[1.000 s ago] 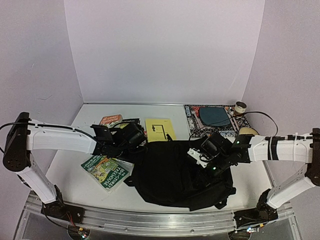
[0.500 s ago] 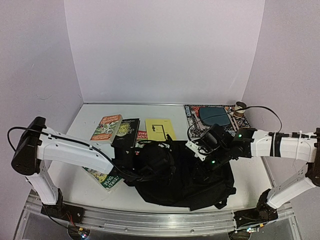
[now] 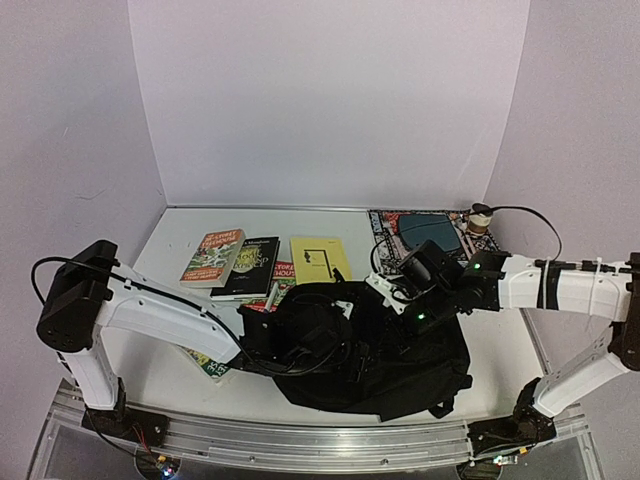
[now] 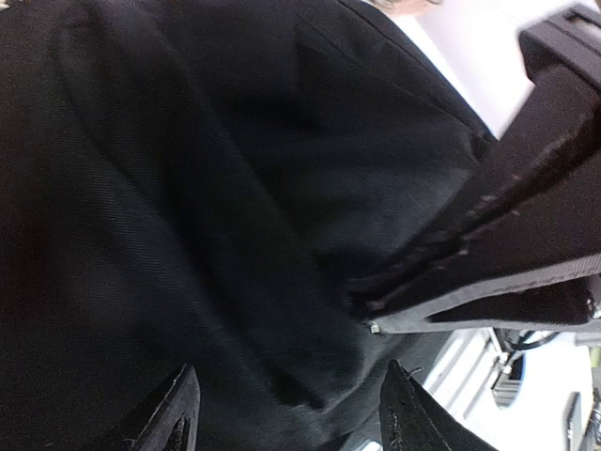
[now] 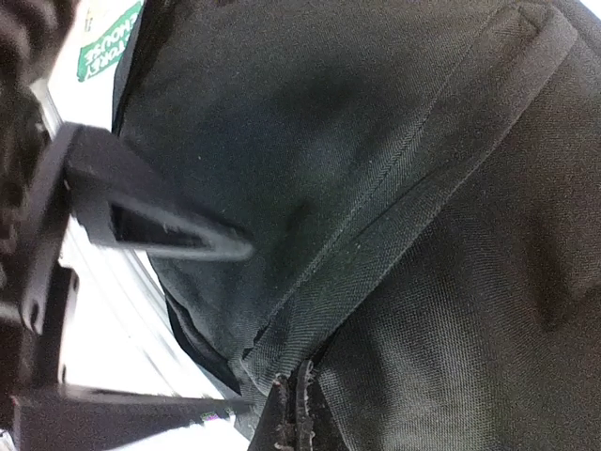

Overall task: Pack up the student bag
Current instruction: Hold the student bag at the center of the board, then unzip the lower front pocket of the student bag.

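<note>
My right pincer (image 5: 296, 420) is clenched, its two fingertips pressed together on a stitched seam edge of the student bag (image 3: 392, 372). In the overhead view it sits at the far right part of the bag, and the fabric there looks gathered up toward it. My left pincer (image 4: 291, 418) is released. Its fingers (image 4: 177, 418) stand apart above a dark fold on the bag's left half, and I cannot tell whether they touch the cloth. Each wrist camera catches the other pincer close by over the same black fabric.

The bag is a large soft black backpack. It lies flat near the middle of the desk (image 3: 500, 350), close to the near edge and reaching toward the right side.

A green paperback (image 3: 205, 364) pokes out from under my left arm beside the bag's left side. Just beyond the bag's far edge there is a row of books: an orange-and-green one (image 3: 212, 256), a black one (image 3: 249, 266), a red one (image 3: 282, 273) partly tucked under the bag, and a yellow one (image 3: 320, 258). In the far right corner lies a patterned mat (image 3: 392, 255) with a dark blue oval (image 3: 428, 232) on it and a small round roll (image 3: 481, 214) beside that.
</note>
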### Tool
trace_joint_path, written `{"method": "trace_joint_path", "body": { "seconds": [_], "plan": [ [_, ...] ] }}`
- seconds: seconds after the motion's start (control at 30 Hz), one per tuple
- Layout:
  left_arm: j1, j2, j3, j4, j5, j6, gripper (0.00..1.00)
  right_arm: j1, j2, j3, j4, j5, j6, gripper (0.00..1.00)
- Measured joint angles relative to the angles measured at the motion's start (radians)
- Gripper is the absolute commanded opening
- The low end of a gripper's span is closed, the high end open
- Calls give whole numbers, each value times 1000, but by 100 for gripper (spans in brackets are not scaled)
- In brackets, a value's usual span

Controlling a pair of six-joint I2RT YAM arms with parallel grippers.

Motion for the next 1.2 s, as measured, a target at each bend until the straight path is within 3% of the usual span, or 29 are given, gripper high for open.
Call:
{"method": "trace_joint_path", "body": {
  "seconds": [0.2, 0.3, 0.6, 0.97, 1.2],
  "plan": [
    [0, 39, 0, 57, 46, 0, 61, 0, 6, 4, 18, -4, 18, 0],
    [0, 74, 1, 71, 55, 0, 53, 0, 18, 16, 21, -11, 22, 0],
    [0, 107, 19, 79, 61, 40, 1, 0, 30, 22, 38, -17, 25, 0],
    [6, 83, -8, 100, 71, 63, 0, -6, 60, 64, 19, 93, 0, 0],
    [-4, 41, -31, 96, 69, 101, 0, -100, 166, 160, 13, 141, -37, 0]
  ]
}}
